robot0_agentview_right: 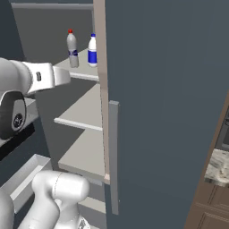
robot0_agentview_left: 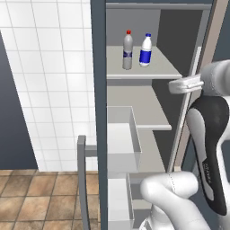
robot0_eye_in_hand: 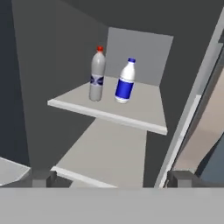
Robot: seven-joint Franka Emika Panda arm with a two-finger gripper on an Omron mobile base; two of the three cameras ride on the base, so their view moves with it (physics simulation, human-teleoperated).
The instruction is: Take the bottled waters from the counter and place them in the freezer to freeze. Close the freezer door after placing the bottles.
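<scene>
We find both bottled waters already inside the freezer [robot0_agentview_left: 179, 40]: the red-capped bottle [robot0_agentview_left: 128, 50] and the blue-capped bottle [robot0_agentview_left: 145, 50] stand upright, just beside each other, on the upper shelf [robot0_agentview_left: 157, 69], near its middle and apart from the front lip. Our gripper [robot0_eye_in_hand: 112, 179] hangs empty with its fingertips spread as wide as they go, pulled back from the shelf and looking in at the bottles from outside the compartment. So we judge the placing done and the step in hand to be closing the freezer door [robot0_agentview_right: 165, 112], which stands swung wide open, its grey bar handle [robot0_agentview_right: 114, 156] showing at the left in the left base view. To do this well, we should first draw the hand fully clear of the shelves and the white bins [robot0_agentview_left: 121, 139] so nothing catches as the panel swings. Then we should bring the hand round to the outer face or the free edge of the door and push steadily along its arc, rather than knocking it. We should keep the forearm out of the closing gap, and press until the panel sits flush, since a door left ajar would leave the task unfinished.
</scene>
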